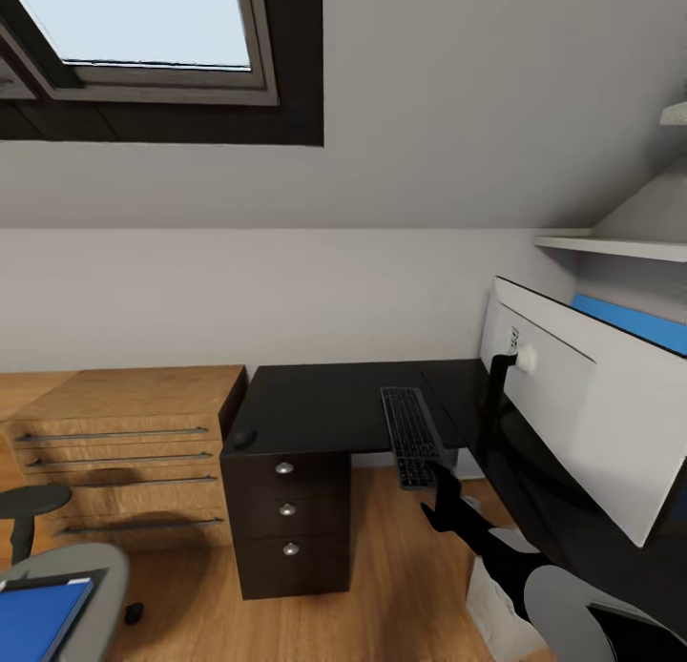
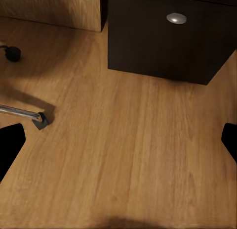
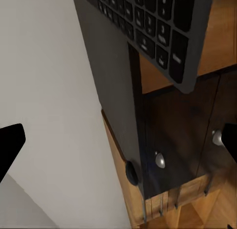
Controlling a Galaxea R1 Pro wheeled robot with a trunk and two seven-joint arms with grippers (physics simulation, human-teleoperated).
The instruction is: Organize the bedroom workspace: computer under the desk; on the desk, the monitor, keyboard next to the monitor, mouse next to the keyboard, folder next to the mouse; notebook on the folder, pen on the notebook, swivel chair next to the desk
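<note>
Currently keyboard (image 1: pixel 410 435), mouse (image 1: pixel 244 438) and monitor (image 1: pixel 582 404) are on the desk (image 1: pixel 315 404); folder (image 1: pixel 38 616) remains on the chair (image 1: pixel 72 571). Left gripper (image 2: pixel 118 142) and right gripper (image 3: pixel 118 140): fingers apart, empty.

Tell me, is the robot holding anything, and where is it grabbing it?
Nothing is held. The right gripper has its jaws wide apart near the end of the keyboard; the left gripper is open over the wooden floor.
</note>
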